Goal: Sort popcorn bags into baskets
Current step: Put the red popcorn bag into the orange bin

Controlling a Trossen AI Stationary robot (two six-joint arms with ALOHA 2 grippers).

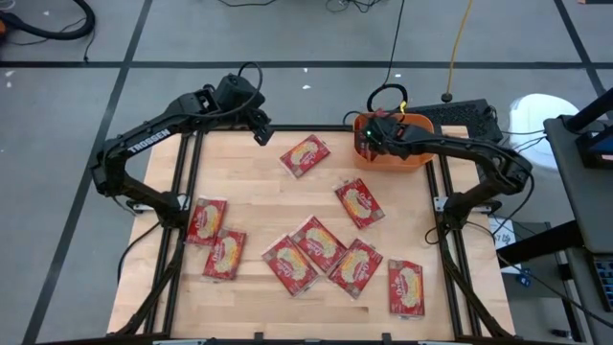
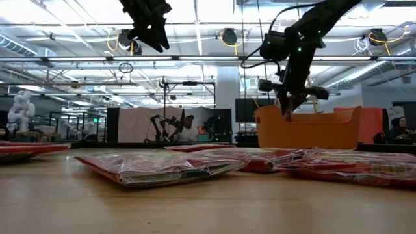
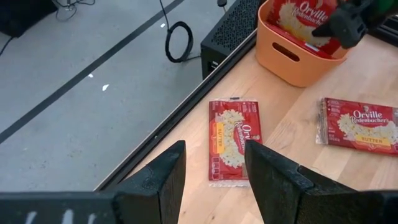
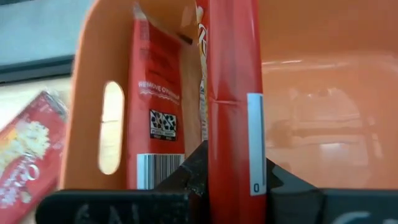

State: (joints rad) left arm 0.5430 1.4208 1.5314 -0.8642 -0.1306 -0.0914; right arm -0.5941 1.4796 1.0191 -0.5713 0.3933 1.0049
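The right gripper [image 1: 369, 137] pinches a popcorn bag [image 4: 231, 106] upright inside the orange basket [image 1: 414, 158] at the table's [image 1: 259, 201] far right corner. The left gripper [image 1: 261, 127] hangs open and empty above the far edge. The right wrist view shows another bag [image 4: 155, 118] standing against the basket's wall; eight bags [image 1: 318, 241] lie scattered across the table.

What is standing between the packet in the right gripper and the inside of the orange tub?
Nothing visible. The right gripper holds a red packet upright over the orange tub. Another packet already leans against one wall, to the side of the way down.
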